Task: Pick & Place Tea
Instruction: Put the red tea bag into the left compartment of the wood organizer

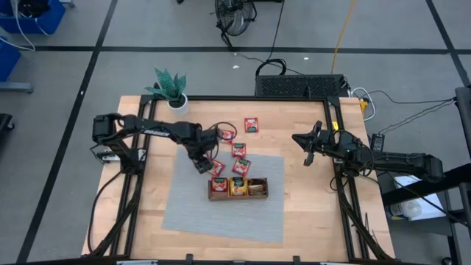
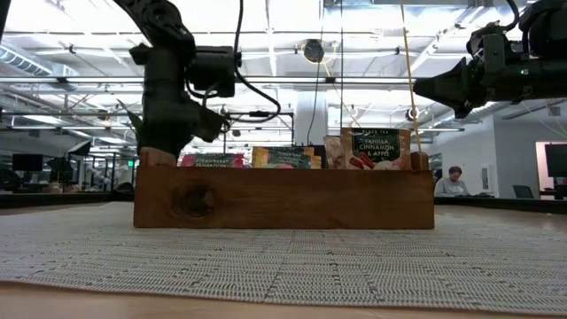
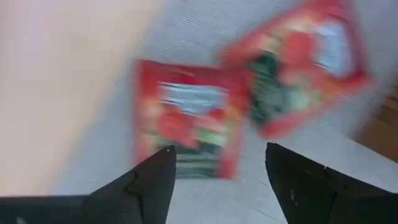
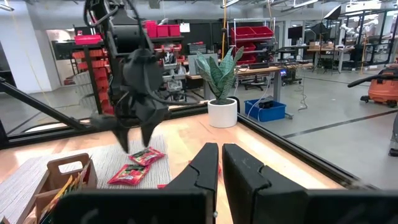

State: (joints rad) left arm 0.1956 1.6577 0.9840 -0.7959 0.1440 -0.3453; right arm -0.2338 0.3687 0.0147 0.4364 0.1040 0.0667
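Nearest me on the grey woven mat (image 1: 221, 213) stands the brown wooden tray (image 1: 238, 196), and its three compartments already hold sachets: red ones (image 1: 218, 185) in the left one, orange-yellow ones (image 1: 237, 187) in the middle, darker ones (image 1: 256, 187) at the right. From table height the tray's plain front wall fills the middle, with sachet tops poking above it, one printed with vanilla, cinnamon and apple (image 2: 373, 148).

Just beyond the tray, at about ten o'clock from it, the left gripper (image 1: 200, 166) hangs low over the mat with its fingers spread wide and nothing between them. Right under it lies a loose red sachet (image 3: 186, 127), flat on the mat, framed between the two dark fingertips (image 3: 158, 171); a second red sachet (image 3: 298, 68) overlaps its corner. From above, these lie at the tray's eleven o'clock, with one more red sachet (image 1: 240, 157) at twelve o'clock.

Farther back still, two red sachets rest on bare wood off the mat.

Well out at two o'clock, the right gripper (image 1: 306, 147) waits above the table's right side, clenched tight and empty.

At the far left corner sits a potted plant (image 1: 171, 88) in a white pot.
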